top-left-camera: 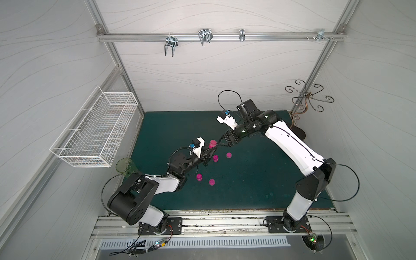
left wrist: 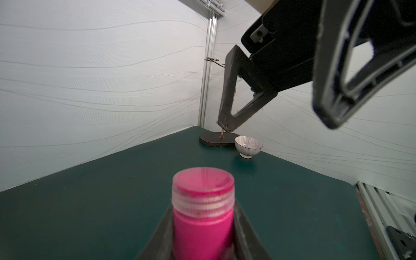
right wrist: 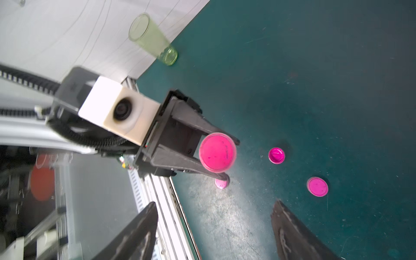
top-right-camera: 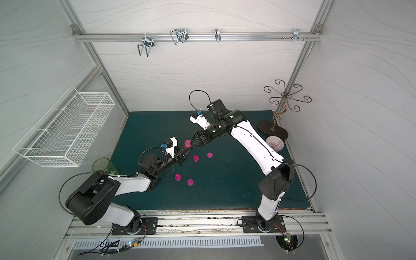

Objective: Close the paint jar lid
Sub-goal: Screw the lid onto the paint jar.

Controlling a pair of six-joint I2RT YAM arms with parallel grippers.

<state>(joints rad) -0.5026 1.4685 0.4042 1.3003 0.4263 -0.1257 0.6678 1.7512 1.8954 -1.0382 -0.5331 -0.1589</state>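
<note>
We see the left fingers [right wrist: 180, 163] clamped on the body of the pink paint jar [left wrist: 202, 225], holding it upright above the green desk [top-left-camera: 258, 180], a little toward ten o'clock from the desk's middle. The clear lid [left wrist: 202, 186] sits on the jar's neck; we cannot tell how tightly it is turned. The right fingers [right wrist: 295, 236] stand wide apart with nothing between them, near the jar at its two o'clock and clear of the lid.

On the desk at the jar's five o'clock lie two small pink rounds [top-left-camera: 215, 158] [top-left-camera: 229, 155], and two more [top-left-camera: 199, 177] [top-left-camera: 211, 182] lie farther off at six o'clock; we cannot tell pots from caps. A green cup [top-left-camera: 126, 167] stands at the desk's eight o'clock edge, and a striped bowl [top-right-camera: 274, 143] at three o'clock, just beside the dark foot of a metal stand [top-right-camera: 272, 132].
</note>
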